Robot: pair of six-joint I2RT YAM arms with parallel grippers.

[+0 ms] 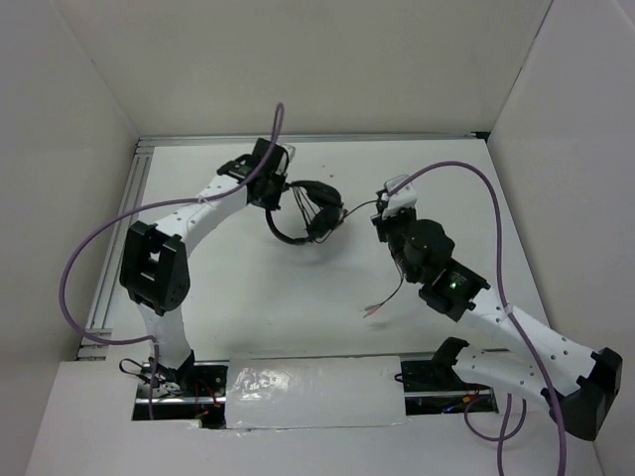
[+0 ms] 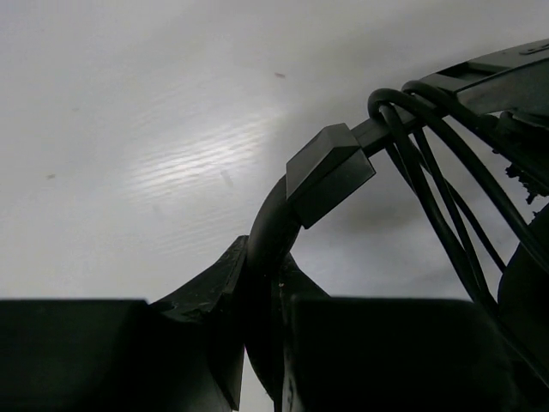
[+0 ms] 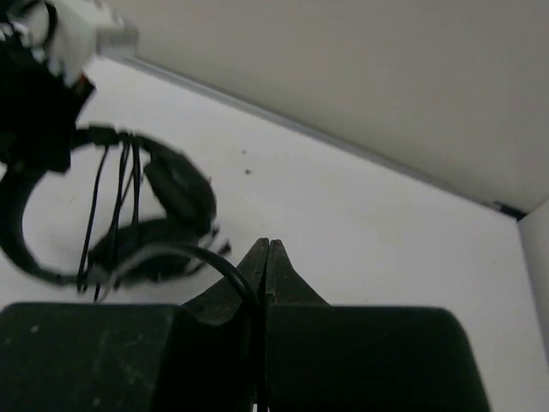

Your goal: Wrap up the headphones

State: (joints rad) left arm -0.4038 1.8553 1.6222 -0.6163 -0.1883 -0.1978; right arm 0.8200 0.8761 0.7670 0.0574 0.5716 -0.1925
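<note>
Mid-wrap. Headphones [image 1: 310, 220] hang far centre above the table [image 1: 248, 297], headband [image 2: 268, 227] pinched in the left gripper [image 1: 272, 193], several cord turns already on. Right gripper [image 1: 385, 216] has its jaws pressed together on the cord [image 3: 193, 250]. Next, you probably carry it round the band, kept taut.

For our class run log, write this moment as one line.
left gripper: shut on headband of headphones | right gripper: shut on cord | cord: several loops over headband | cord end: loose on table
</note>
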